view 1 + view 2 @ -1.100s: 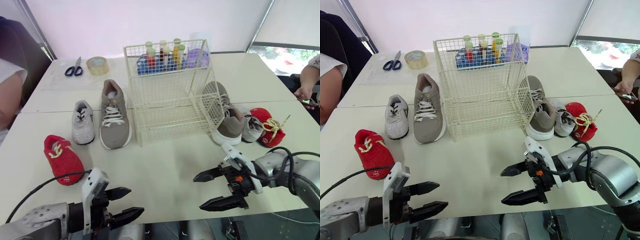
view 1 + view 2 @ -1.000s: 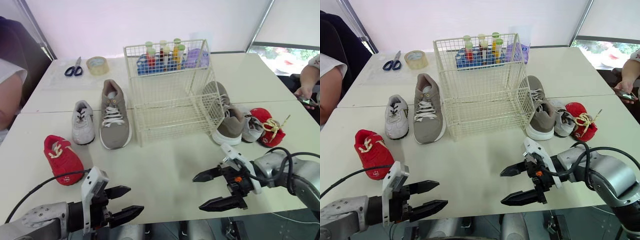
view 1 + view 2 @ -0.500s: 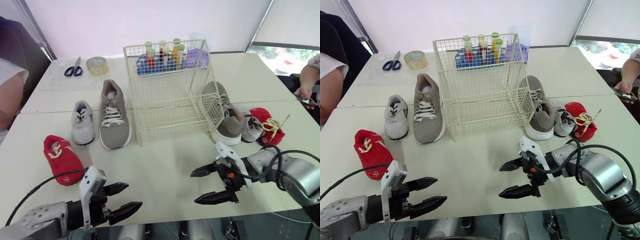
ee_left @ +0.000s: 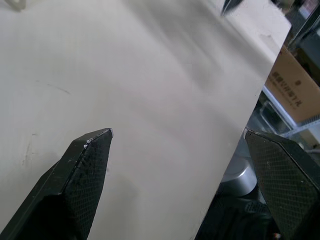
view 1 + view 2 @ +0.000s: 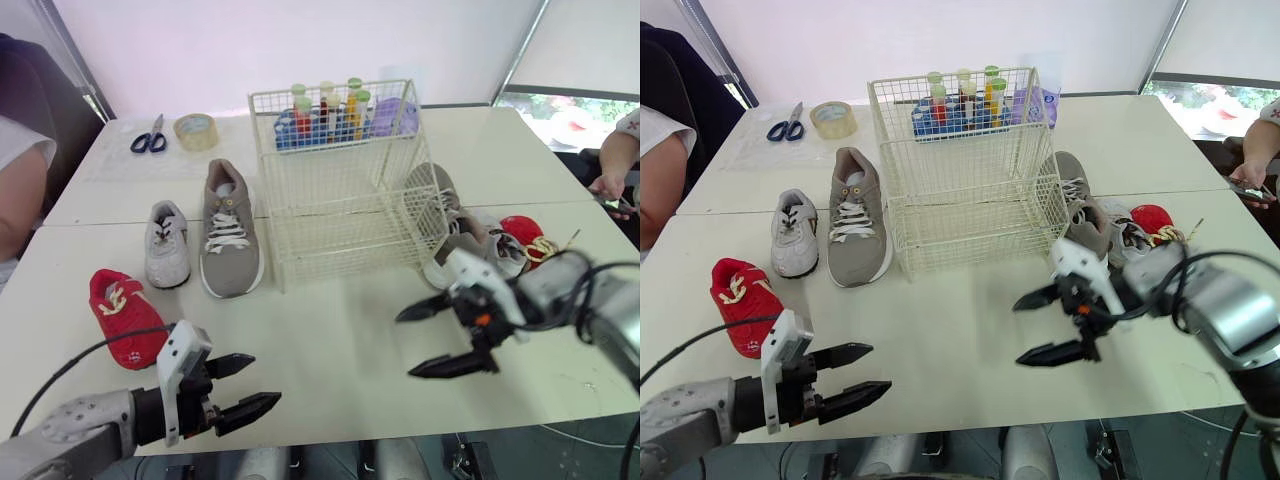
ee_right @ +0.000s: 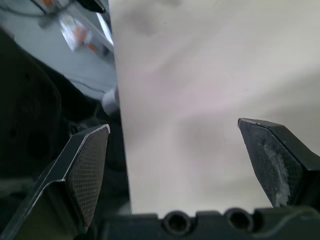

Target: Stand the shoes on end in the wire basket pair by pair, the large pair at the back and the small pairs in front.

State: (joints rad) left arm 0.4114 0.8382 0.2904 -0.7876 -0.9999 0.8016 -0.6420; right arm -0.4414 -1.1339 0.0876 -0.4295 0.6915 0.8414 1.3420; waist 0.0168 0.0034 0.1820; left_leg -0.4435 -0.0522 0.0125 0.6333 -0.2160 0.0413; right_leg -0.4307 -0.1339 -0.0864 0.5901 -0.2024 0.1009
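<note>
Hovering at table [image 5: 340,335] edge: left gripper [image 5: 263,380]

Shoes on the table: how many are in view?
6. Left of the wire basket: red shoe, white shoe, taupe shoe. Right of it: second taupe shoe, grey shoe, second red shoe, partly hidden by the right arm.

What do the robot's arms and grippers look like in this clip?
The left gripper and right gripper each have two black tapered fingers with a cross-hatched surface, behind a white wrist block. Both arms are silver-grey shells. A black cable trails from the left arm; black cables loop over the right arm, with a small orange mark at its wrist.
</note>
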